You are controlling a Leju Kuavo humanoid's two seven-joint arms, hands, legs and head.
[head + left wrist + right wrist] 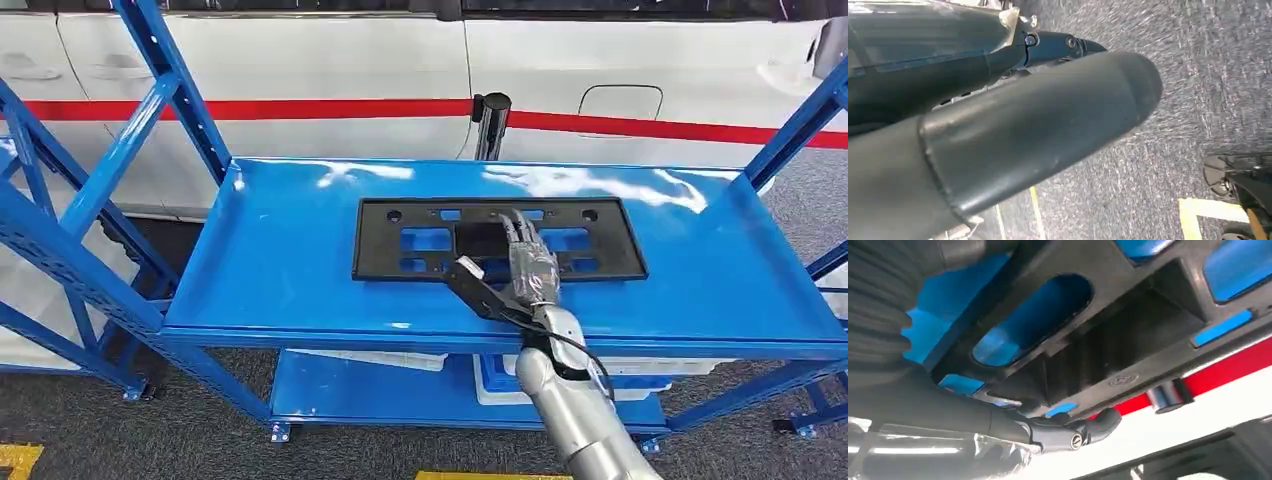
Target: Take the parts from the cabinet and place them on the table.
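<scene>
The blue shelf [280, 260] is painted metal, glossy enough to throw white glare, and its perforated uprights [165, 75] carry the same smooth paint. On it lies the black part [400, 240], which looks like matt moulded plastic with ribbed recesses, and the right hand [530, 268] resting on it has dark, slightly shiny fingers [1063, 432] and a ribbed matt grey cover, behind which the forearm [575, 420] is smooth brushed silver metal. The left hand [1038, 130] shows a thick dull-grey thumb with a faintly scuffed sheen over rough grey carpet [1198, 100], and behind the shelf stands a glossy white car body [330, 60] with a red barrier belt in front of it.
</scene>
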